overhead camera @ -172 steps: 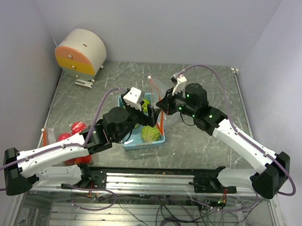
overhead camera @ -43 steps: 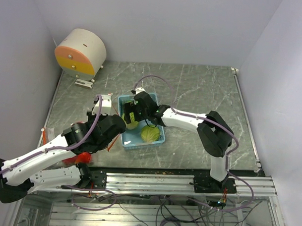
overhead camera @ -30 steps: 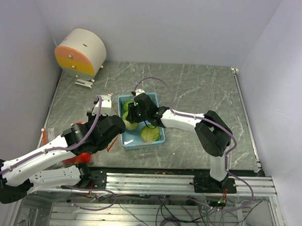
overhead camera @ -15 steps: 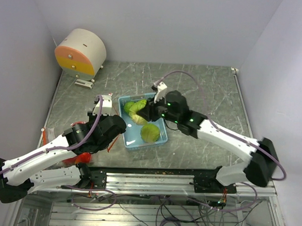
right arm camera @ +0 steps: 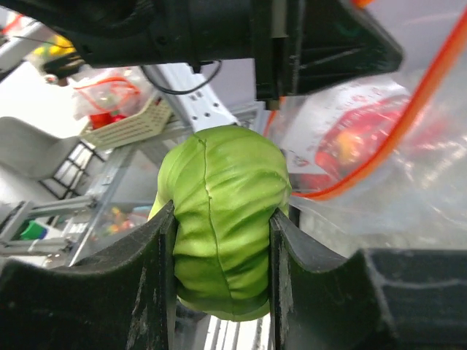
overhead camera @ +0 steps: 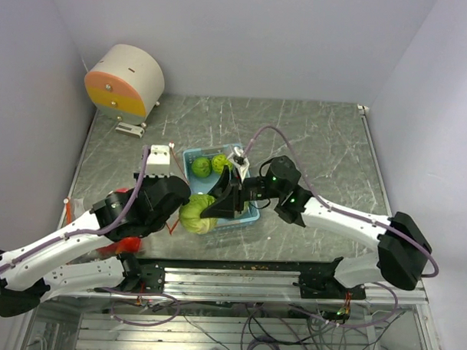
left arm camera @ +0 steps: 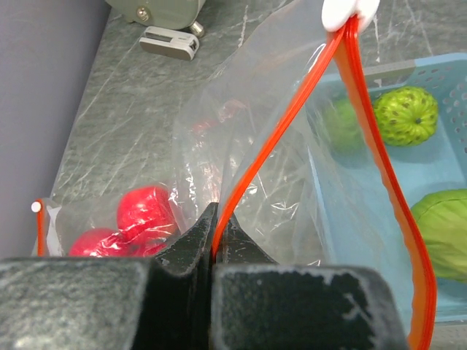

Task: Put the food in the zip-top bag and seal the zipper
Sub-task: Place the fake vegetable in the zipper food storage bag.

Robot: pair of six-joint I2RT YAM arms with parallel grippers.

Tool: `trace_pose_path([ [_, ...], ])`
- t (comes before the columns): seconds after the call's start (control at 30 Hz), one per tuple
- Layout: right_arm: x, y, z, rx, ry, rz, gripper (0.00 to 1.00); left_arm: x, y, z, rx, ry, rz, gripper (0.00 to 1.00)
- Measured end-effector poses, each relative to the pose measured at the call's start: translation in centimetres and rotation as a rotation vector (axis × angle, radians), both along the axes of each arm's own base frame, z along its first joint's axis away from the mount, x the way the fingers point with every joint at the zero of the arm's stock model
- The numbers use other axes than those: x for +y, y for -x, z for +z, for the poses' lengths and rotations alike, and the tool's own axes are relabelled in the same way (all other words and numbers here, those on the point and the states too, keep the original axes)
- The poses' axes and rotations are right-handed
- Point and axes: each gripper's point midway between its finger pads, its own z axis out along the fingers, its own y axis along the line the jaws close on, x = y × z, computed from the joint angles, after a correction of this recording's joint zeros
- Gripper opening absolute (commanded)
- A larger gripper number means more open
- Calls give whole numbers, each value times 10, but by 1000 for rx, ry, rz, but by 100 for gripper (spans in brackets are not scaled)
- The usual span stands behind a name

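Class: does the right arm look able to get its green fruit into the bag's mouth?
Probably yes. The left gripper pinches the red strip, holding the bag open, and the right gripper holds the green fruit right beside that mouth, nothing visibly between.

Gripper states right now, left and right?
Left gripper: shut on the red-orange zipper strip of the clear plastic bag.
Right gripper: shut on the round green ribbed toy vegetable.

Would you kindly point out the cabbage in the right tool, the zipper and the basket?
cabbage (right arm camera: 219,219), right wrist view, middle of its green face.
zipper (left arm camera: 367,102), left wrist view, on the right-hand strip.
basket (left arm camera: 438,73), left wrist view, on its far wall.
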Motion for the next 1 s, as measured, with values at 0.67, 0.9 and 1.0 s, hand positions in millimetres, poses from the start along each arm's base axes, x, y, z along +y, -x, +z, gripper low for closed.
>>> trace_pose_path([
  [0.67,40,-36,7,125,-159,-108,0,-17,14,37,-88,355,-152,7],
  [0.9,33,-88,15,70,-60,-433,0,-31,14,30,-74,392,-200,7],
  [1.0,37,-98,23,45,-38,-511,0,-42,11,21,-59,393,-218,7],
])
